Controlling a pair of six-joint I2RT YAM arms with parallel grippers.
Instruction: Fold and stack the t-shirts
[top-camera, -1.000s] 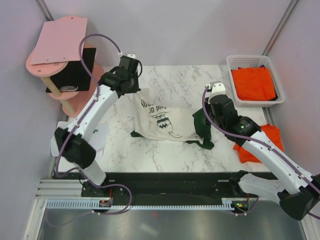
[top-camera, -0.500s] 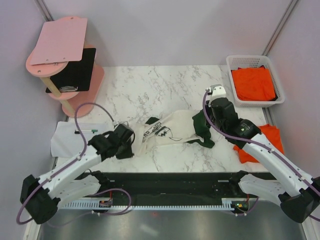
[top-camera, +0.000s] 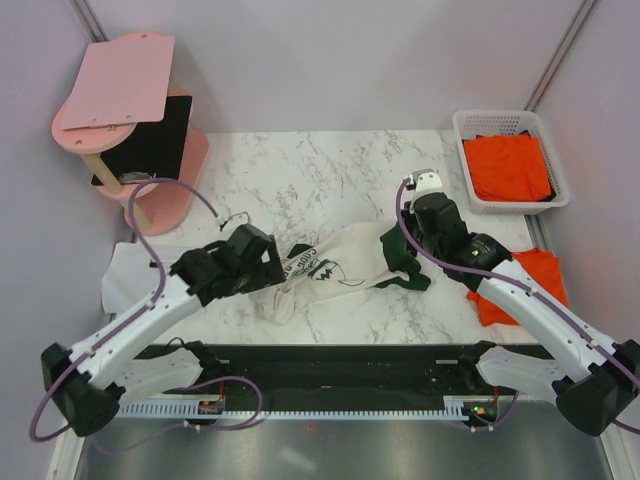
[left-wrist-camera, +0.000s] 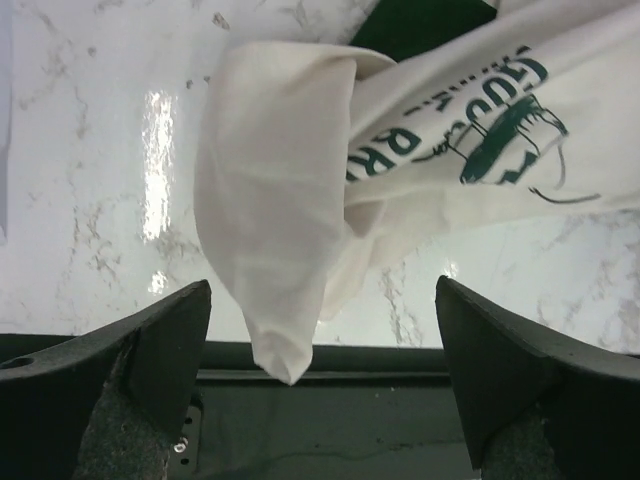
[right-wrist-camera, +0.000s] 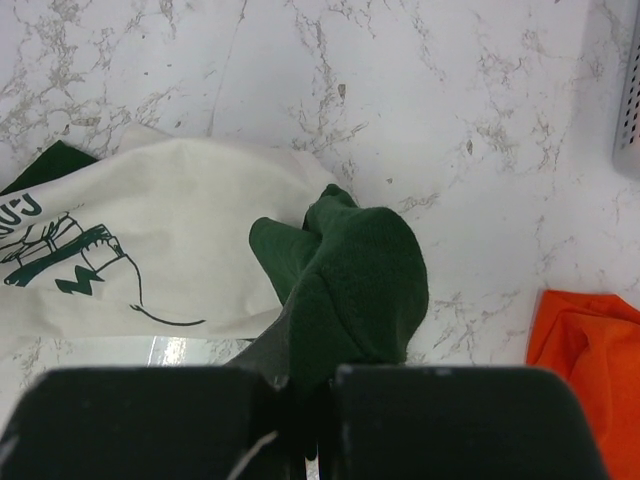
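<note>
The cream-white t-shirt with green print lies crumpled across the middle of the marble table. My left gripper hovers over its left end, open. In the left wrist view, a loose cream fold lies between the spread fingers, with nothing pinched. My right gripper is shut on the shirt's dark green sleeve, bunched at the closed jaws. One orange t-shirt lies in the basket. Another orange t-shirt lies at the table's right edge under the right arm.
A white plastic basket stands at the back right. A pink shelf stand fills the back left corner. White paper sheets lie at the left edge. The black base rail runs along the near edge.
My left arm carried the shirt's left end from the back of the table toward the near edge, then opened and let the cloth drop. My right gripper kept its hold, shifting slightly.
</note>
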